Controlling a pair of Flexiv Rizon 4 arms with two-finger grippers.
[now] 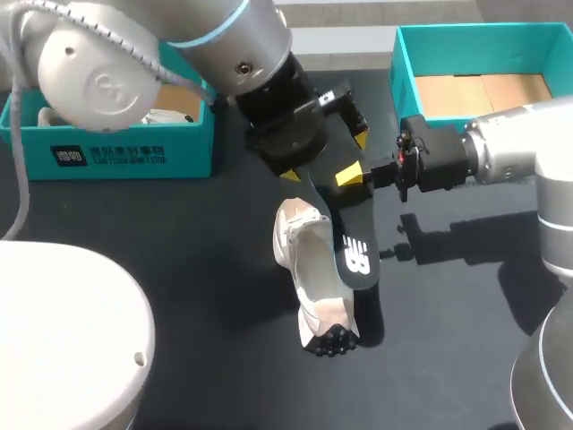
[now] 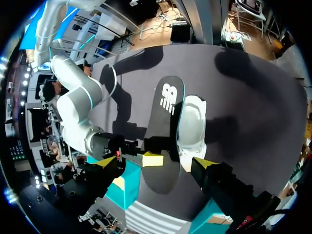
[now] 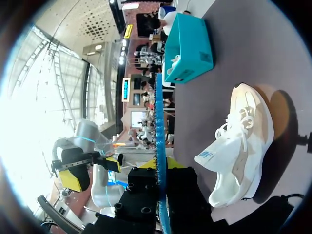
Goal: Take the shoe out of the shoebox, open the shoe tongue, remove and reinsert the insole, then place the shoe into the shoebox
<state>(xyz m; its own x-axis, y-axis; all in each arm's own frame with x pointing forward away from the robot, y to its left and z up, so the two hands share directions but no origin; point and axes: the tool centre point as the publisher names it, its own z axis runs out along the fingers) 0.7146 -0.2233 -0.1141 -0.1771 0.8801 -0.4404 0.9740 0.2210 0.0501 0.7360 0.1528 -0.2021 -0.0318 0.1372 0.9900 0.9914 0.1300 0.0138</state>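
Currently the right gripper (image 3: 161, 165) is clamped edgewise on one long side of the insole (image 1: 355, 255), presumably for reinsertion. The shoe (image 1: 309, 260) lies on the table beside it. The left gripper (image 2: 153, 165) is wide open and empty.

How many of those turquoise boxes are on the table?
2. The left box sits at the table's back left. The right box sits at the back right, open and showing its cardboard floor. No others show, though the arms hide part of the table.
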